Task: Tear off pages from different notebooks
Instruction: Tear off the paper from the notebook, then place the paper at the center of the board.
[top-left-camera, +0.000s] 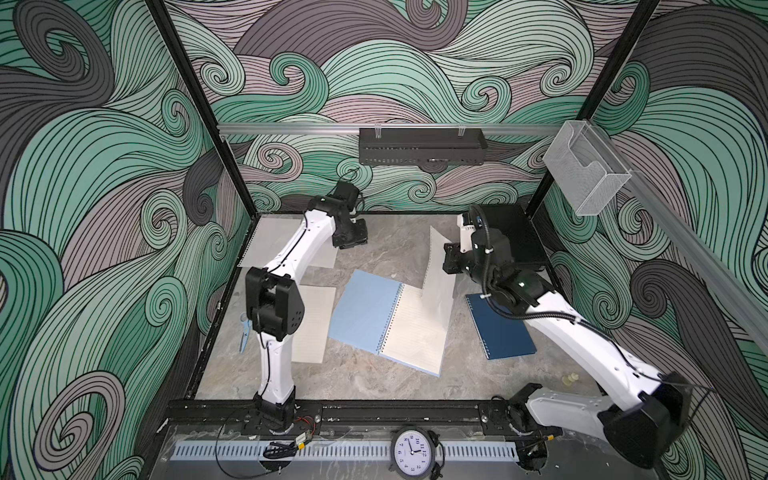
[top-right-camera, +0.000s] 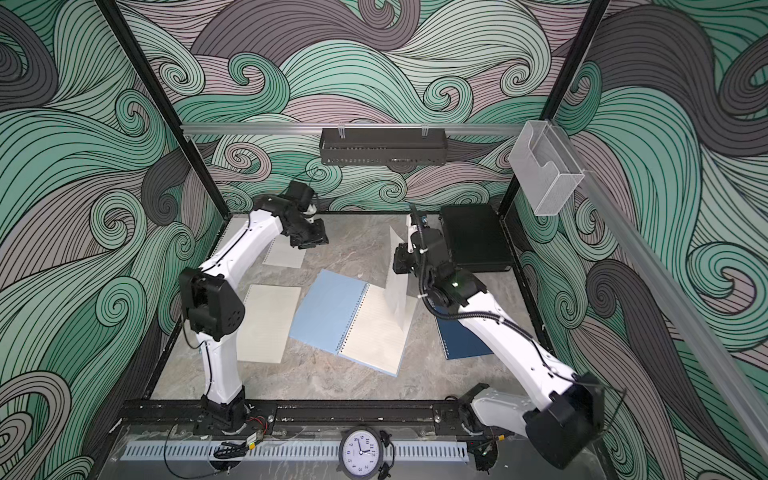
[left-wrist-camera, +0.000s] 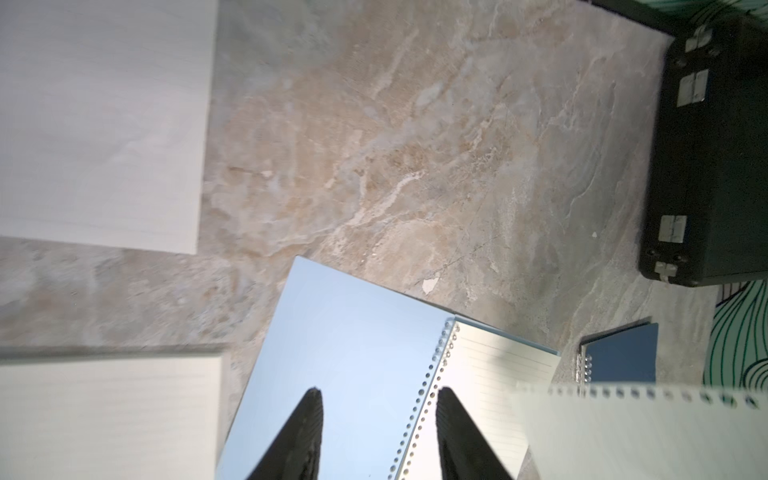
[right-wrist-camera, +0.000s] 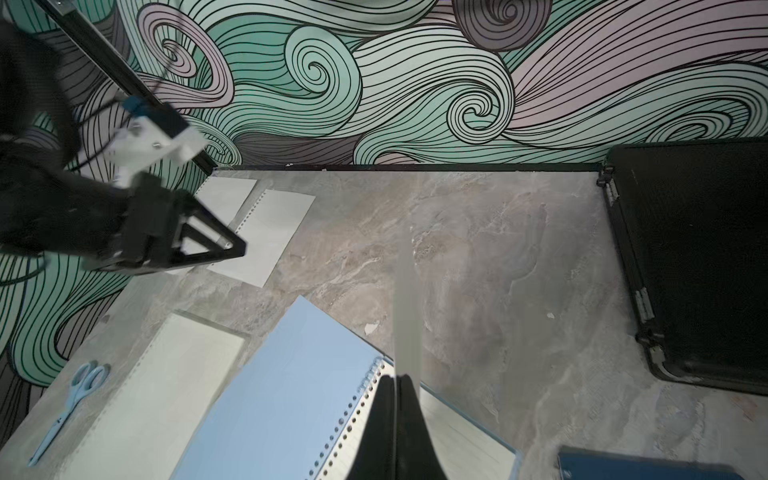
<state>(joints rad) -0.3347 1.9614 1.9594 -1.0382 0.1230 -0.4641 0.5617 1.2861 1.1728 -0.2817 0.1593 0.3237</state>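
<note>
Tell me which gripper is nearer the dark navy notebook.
Right. The right gripper, shut on a raised page, hangs just beyond the dark navy notebook; the left gripper hovers far across the table beside loose pages.

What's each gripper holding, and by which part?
Right gripper is shut on a thin loose cream lined paper page with punched holes, pinching it upright near the edge away from the holes. Left gripper is open, holding nothing.
</note>
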